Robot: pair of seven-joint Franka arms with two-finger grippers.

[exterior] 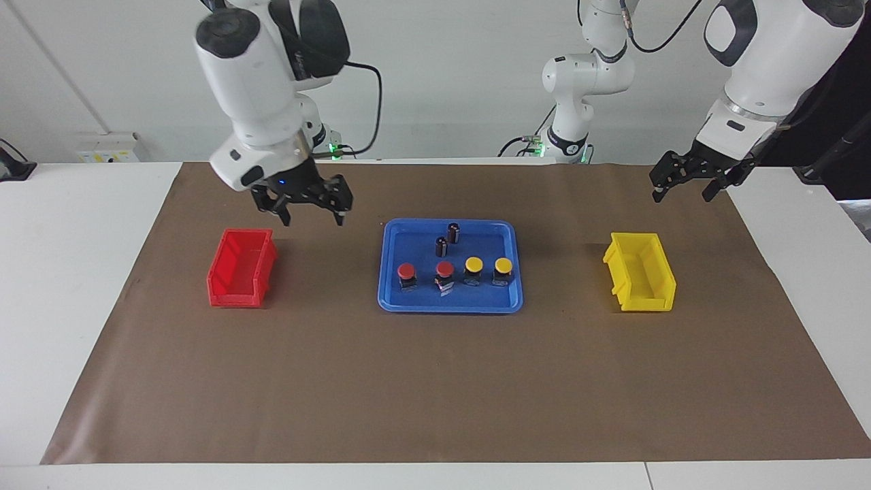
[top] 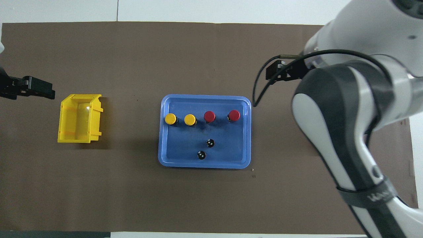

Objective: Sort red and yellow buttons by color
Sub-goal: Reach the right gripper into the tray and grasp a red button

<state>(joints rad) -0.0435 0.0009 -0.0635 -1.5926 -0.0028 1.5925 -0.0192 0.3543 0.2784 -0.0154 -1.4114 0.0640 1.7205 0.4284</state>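
Note:
Two red buttons (exterior: 406, 272) (exterior: 444, 269) and two yellow buttons (exterior: 473, 265) (exterior: 503, 265) stand in a row in the blue tray (exterior: 449, 307). The overhead view shows the same row: yellow buttons (top: 170, 118) (top: 189, 119), red buttons (top: 209, 116) (top: 234, 115). My right gripper (exterior: 311, 218) is open and empty, up in the air over the mat between the red bin (exterior: 241, 269) and the tray; it also shows in the overhead view (top: 272, 73). My left gripper (exterior: 682, 195) is open and empty, over the mat's edge near the yellow bin (exterior: 639, 272), and waits.
Two dark capless cylinders (exterior: 454, 231) (exterior: 441, 245) stand in the tray, nearer to the robots than the buttons. In the overhead view my right arm hides the red bin; the yellow bin (top: 79, 119) and the tray's rim (top: 205, 165) show. A brown mat (exterior: 435, 388) covers the table.

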